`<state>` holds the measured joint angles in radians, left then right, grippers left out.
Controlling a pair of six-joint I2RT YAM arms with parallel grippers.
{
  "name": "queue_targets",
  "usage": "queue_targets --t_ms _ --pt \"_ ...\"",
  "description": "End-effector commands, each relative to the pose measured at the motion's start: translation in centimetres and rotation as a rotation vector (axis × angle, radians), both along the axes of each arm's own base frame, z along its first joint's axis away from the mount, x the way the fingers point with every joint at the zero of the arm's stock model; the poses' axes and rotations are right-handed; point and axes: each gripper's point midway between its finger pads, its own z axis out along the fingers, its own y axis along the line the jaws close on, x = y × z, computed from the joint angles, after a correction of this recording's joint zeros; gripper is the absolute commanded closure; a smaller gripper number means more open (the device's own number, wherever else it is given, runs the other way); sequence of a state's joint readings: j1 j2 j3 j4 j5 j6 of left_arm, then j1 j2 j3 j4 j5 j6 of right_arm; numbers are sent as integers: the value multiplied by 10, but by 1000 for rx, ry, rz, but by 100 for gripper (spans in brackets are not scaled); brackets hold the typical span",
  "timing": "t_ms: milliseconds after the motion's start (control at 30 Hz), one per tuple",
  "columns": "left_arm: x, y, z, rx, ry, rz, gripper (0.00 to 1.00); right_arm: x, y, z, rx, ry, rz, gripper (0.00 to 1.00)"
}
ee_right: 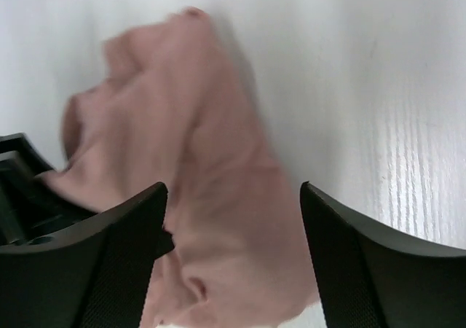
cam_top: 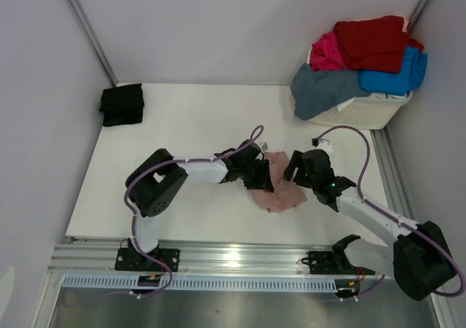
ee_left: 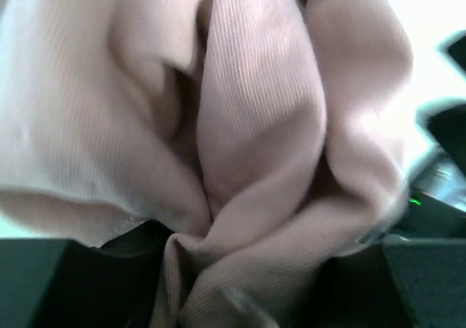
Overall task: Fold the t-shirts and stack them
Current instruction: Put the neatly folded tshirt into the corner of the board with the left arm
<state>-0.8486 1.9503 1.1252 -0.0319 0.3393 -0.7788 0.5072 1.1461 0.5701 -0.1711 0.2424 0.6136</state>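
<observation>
A dusty-pink t-shirt (cam_top: 280,186) lies crumpled on the white table (cam_top: 196,124) between my two grippers. My left gripper (cam_top: 263,173) is shut on a bunch of its cloth; the left wrist view is filled with the pink folds (ee_left: 255,124). My right gripper (cam_top: 295,169) is open just right of the shirt; in the right wrist view its fingers (ee_right: 95,255) stand wide apart over the pink cloth (ee_right: 196,160). A folded black t-shirt (cam_top: 121,103) lies at the table's far left. Red (cam_top: 375,42), magenta (cam_top: 329,52), bright-blue (cam_top: 397,76) and slate-blue (cam_top: 324,89) t-shirts are heaped on the basket.
A white slatted laundry basket (cam_top: 368,111) stands at the far right corner of the table. Grey walls close in the back and sides. An aluminium rail (cam_top: 240,259) runs along the near edge with both arm bases.
</observation>
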Motion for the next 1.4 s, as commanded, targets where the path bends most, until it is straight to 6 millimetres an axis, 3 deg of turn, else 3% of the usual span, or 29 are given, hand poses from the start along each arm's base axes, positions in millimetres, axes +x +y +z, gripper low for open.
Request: queue_targets --t_ms 0,167,400,467,567,1000,1367 --pt "31 29 28 180 -214 6 100 8 8 42 51 -147 37 19" --pt "53 41 56 228 -314 22 100 5 -2 66 41 -214 26 13" --pt "104 65 109 292 -477 100 100 -4 -11 63 25 -205 7 12" --pt "115 70 131 295 -530 107 100 -6 -13 61 24 -207 7 12" --pt "123 79 145 286 -547 127 100 -6 -14 61 22 -209 1 12" --pt "169 148 156 352 -544 279 100 -4 -12 62 23 -214 8 11" --pt "175 164 151 328 -530 326 100 1 -9 58 13 -206 14 11"
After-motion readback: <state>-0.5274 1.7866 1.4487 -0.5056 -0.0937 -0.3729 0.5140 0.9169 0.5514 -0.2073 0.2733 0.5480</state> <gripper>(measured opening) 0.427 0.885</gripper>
